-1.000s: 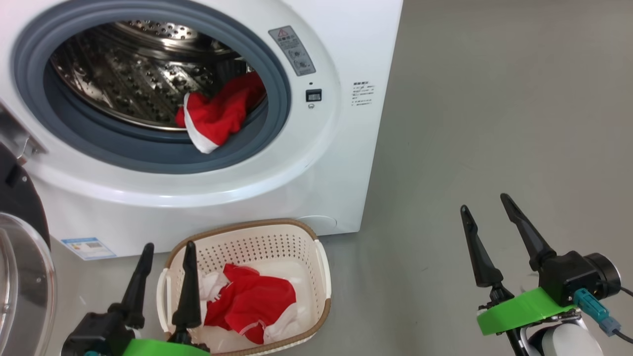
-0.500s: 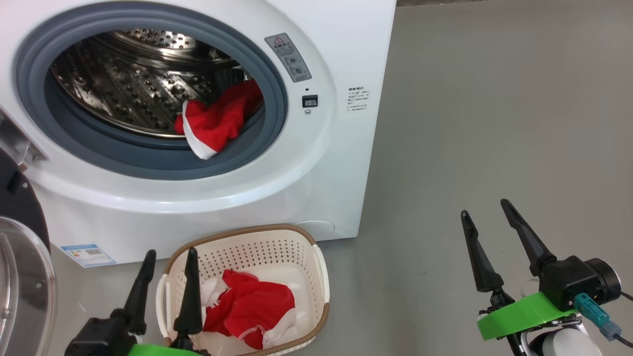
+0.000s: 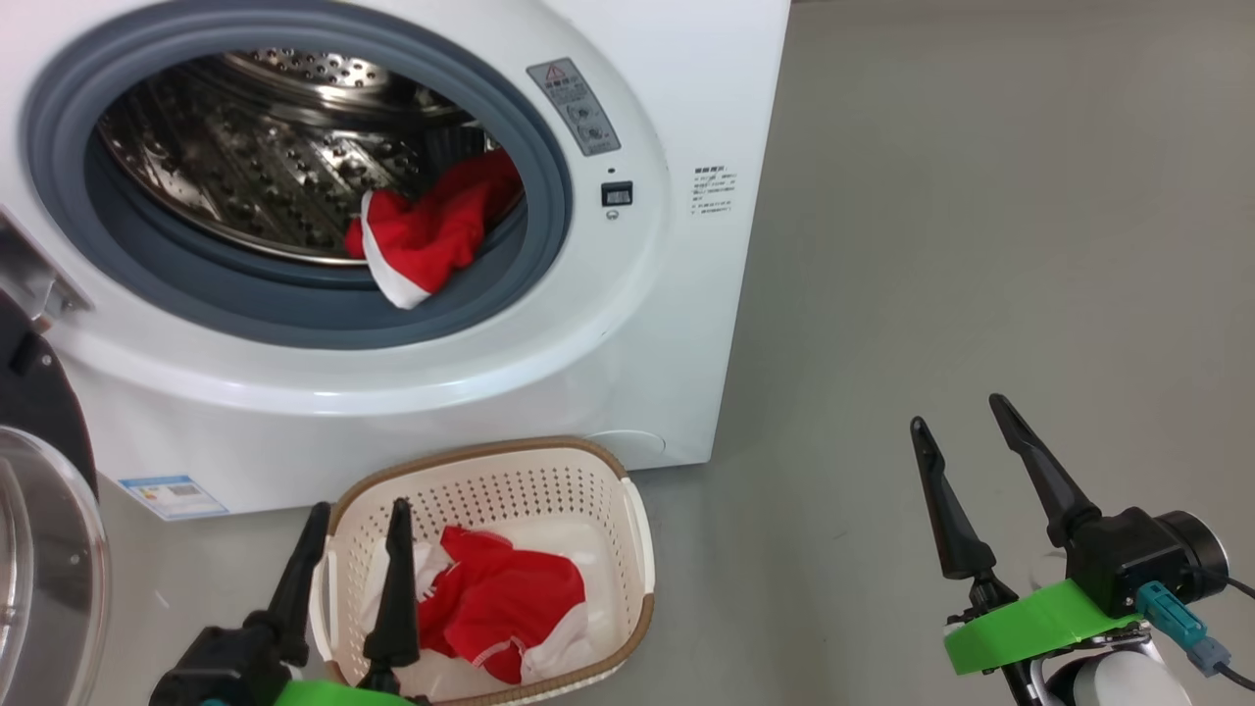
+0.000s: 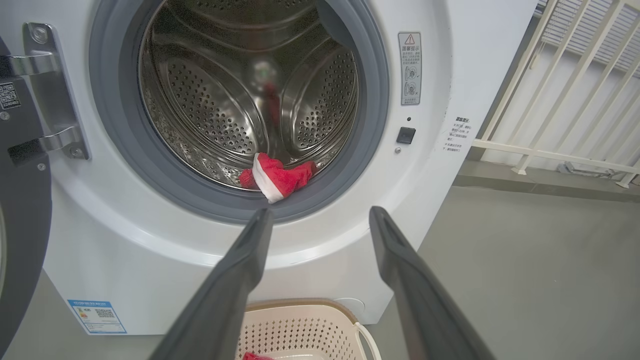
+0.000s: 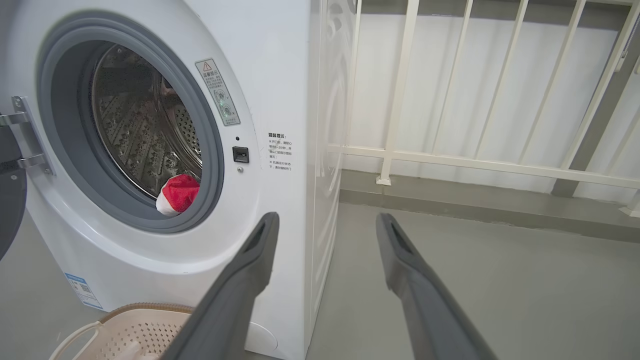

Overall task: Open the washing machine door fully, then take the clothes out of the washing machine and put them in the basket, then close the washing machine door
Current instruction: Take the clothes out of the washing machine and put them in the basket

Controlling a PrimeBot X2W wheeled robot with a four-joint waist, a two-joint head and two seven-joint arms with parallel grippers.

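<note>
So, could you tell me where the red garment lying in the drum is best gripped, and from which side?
Grip the white-trimmed fold of the red garment, which drapes forward onto the grey gasket at the opening's lower right. Come straight in from the front through the open doorway, probably with the open left gripper, which points at it.

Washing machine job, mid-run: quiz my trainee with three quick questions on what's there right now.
1. Where in the washing machine does the remaining red garment lie? A) deep at the back B) at the front edge of the opening C) hanging outside it
2. True or false: the basket is empty.
3. Fill in: both arms' jaws stand ___.
Key: 1 B; 2 false, the basket holds a second red garment; 3 open.
</note>
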